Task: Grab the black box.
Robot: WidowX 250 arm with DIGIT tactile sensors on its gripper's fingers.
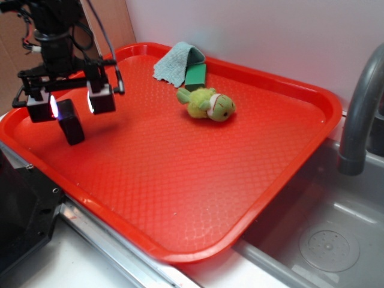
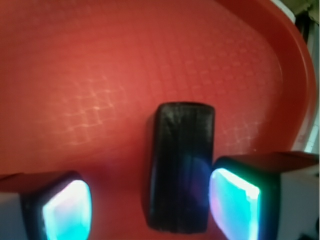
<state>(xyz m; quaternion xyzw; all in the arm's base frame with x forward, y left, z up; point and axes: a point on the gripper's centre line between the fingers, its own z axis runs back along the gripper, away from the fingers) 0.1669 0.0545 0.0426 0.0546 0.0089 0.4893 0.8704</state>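
Two glowing pads flank the small matte black rectangular box with rounded corners (image 1: 70, 122), which stands upright on the textured red plastic tray (image 1: 180, 180) near its left edge. The black robot gripper (image 1: 71, 105) hangs over the box with its jaws spread open, one pad on each side; in the wrist view the box (image 2: 181, 167) sits closer to the right-hand pad (image 2: 234, 202), seemingly touching or just beside it, while a clear gap of red tray separates it from the left-hand pad (image 2: 67, 210). Nothing is clamped yet. Further back on the tray, well apart from the gripper, a yellow-green plush toy with a green face and a red-and-white neckband (image 1: 209, 104) lies on its side. Behind it, near the tray's far rim, a crumpled pale teal cloth (image 1: 176, 63) lies partly over a flat green rectangular block (image 1: 196, 75). To the right of the tray are a grey metal sink basin (image 1: 327, 237) and a dark grey curved faucet (image 1: 360, 114).
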